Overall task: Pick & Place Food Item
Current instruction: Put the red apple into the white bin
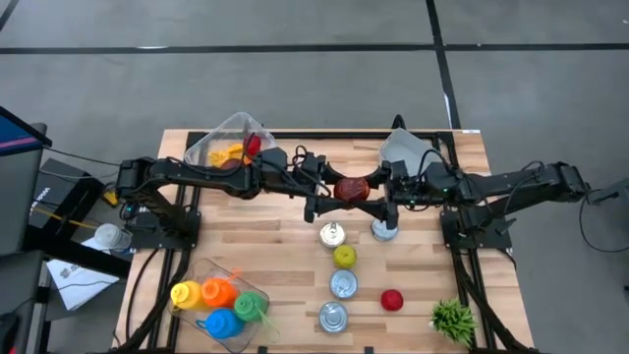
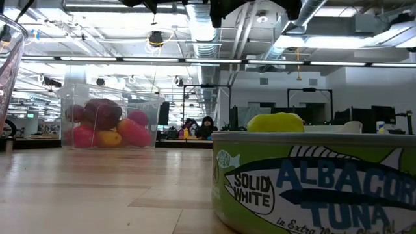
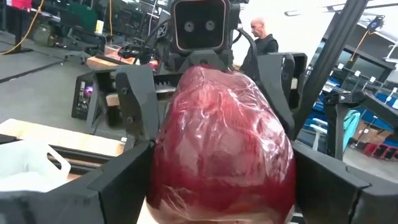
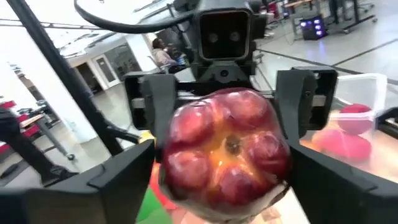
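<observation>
Dark red glossy apple-shaped food item (image 1: 352,189) is held above table centre, between both grippers. Left gripper (image 1: 330,200) fingers flank it on 2 sides, touching. Right gripper (image 1: 378,187) fingers also sit against it from the opposite end. Can't tell which one carries the load. 4 cans (image 1: 343,284) lie on the wooden table (image 1: 256,246) below.

Below the red apple (image 1: 352,189) that fills the gap between your two grippers, a line of cans (image 1: 343,284) and a yellow fruit (image 1: 344,257) blocks the table's (image 1: 265,251) middle, while bare wood lies open to their left.
</observation>
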Robot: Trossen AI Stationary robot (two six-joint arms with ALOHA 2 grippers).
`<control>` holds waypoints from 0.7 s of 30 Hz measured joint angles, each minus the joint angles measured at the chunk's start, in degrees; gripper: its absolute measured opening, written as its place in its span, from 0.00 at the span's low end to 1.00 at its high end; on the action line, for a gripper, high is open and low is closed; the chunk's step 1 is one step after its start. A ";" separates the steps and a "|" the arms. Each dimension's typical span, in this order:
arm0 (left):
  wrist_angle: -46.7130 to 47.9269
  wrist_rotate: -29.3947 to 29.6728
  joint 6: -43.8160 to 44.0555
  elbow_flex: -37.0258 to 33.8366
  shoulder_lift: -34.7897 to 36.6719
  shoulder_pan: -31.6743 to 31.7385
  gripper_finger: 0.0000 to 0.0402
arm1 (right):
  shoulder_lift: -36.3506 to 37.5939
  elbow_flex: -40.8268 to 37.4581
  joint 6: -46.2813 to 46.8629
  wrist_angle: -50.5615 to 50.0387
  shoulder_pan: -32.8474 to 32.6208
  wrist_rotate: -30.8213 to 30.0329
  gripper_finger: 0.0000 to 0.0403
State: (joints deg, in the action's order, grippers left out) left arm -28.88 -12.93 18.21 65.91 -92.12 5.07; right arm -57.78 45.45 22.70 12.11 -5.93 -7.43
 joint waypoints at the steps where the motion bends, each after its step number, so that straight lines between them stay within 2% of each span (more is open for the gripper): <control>1: 0.31 0.01 0.05 0.00 0.05 -0.01 0.80 | 0.60 0.00 -0.12 -0.30 0.00 -0.40 0.88; 6: 1.55 0.51 0.15 -0.24 -0.04 0.35 0.81 | 3.21 0.35 -0.72 -1.38 0.02 -1.18 0.96; 13: 1.66 0.87 0.16 -0.22 0.25 1.55 0.81 | 9.61 0.24 -0.79 -7.20 0.02 -1.24 0.97; 16: 7.05 0.97 -1.52 -0.17 2.87 2.34 0.81 | 13.02 0.24 -0.64 -9.50 0.00 -1.36 0.96; 18: 13.96 2.94 -3.86 -0.20 6.10 2.95 0.81 | 15.34 0.24 -0.35 -11.30 -0.09 -1.52 0.96; 21: 25.09 11.87 -8.41 -0.17 12.82 3.81 0.81 | 18.12 0.23 -0.20 -14.57 -0.09 -3.08 0.96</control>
State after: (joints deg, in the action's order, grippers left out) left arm -3.79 -1.06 9.80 65.73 -79.30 8.88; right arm -39.66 45.68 22.50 -2.46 -6.02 -10.51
